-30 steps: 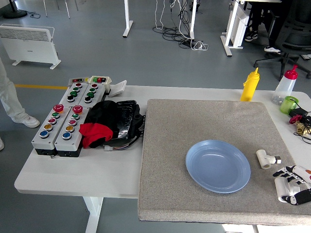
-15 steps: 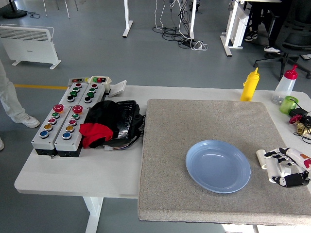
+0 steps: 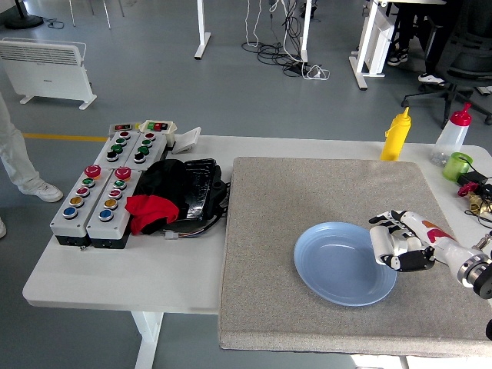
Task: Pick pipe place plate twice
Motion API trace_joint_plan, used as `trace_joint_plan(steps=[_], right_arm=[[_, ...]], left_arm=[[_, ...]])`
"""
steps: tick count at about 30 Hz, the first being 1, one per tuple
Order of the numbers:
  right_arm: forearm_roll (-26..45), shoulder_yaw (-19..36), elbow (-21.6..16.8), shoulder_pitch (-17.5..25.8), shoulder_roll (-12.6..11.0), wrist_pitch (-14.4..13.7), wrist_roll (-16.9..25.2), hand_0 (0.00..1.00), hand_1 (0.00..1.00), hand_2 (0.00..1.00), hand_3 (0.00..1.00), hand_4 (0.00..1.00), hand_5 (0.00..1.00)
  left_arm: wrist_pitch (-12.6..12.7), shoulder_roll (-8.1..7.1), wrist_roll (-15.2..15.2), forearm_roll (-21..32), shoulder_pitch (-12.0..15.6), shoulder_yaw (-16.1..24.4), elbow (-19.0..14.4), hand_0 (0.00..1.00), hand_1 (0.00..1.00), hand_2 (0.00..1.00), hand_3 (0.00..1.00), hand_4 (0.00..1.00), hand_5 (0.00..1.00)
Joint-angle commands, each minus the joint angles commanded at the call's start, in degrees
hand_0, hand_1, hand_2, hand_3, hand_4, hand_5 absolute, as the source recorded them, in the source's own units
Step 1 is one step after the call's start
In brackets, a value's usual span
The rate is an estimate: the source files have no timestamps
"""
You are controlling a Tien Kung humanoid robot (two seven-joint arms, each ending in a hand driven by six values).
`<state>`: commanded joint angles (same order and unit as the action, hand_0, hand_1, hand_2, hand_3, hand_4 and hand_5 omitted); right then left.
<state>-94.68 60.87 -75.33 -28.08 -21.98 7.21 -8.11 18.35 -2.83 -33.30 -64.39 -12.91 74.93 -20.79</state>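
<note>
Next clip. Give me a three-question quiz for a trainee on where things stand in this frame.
1. True or false: the right hand is over the right rim of the blue plate.
2. Which bottle stands nearer the mat's far edge? A) yellow bottle B) red-capped bottle
3. Fill in: the two button boxes sit on the table's ____ side.

Key: 1 true; 2 A; 3 left. The white pipe is held in the curled fingers.

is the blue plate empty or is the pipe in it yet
Empty: the blue plate's inside shows bare blue. The right hand is curled over its right rim; it holds the pipe.
</note>
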Motion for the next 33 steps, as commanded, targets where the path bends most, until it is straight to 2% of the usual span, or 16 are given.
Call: trace_joint_plan(steps=[7,18,27,33], right_arm=[[0.2,-5.1,6.1,-5.4,3.8,-0.9,0.8,0.644,0.628,0.657,0.764,0.684,0.079],[-0.8,-10.1,14.8,-10.6,8.3,-5.3,4.0,0.692,0.674,0.707,0.770,0.676,0.084],[-0.9,-13.5,19.8,-12.3,9.7,-9.8,6.2,0.713,0.690,0.726,0.783,0.674,0.085],[-0.8,-15.8,22.2,-12.9,10.0,-11.2,6.4,0.725,0.705,0.747,0.804,0.673,0.086]], left_arm=[[0.0,0.07,-0.5,-0.4,0.3,0.1,-0.1,0.662,0.649,0.616,0.617,0.381,0.998],[0.1,-0.09,-0.3,-0.3,0.1,-0.1,-0.1,0.661,0.644,0.612,0.616,0.384,0.998],[0.3,-0.12,0.0,0.3,-0.3,-0.4,-0.1,0.661,0.643,0.611,0.617,0.384,0.998],[0.3,-0.13,0.0,0.3,-0.6,-0.5,0.0,0.660,0.642,0.611,0.616,0.385,0.998]])
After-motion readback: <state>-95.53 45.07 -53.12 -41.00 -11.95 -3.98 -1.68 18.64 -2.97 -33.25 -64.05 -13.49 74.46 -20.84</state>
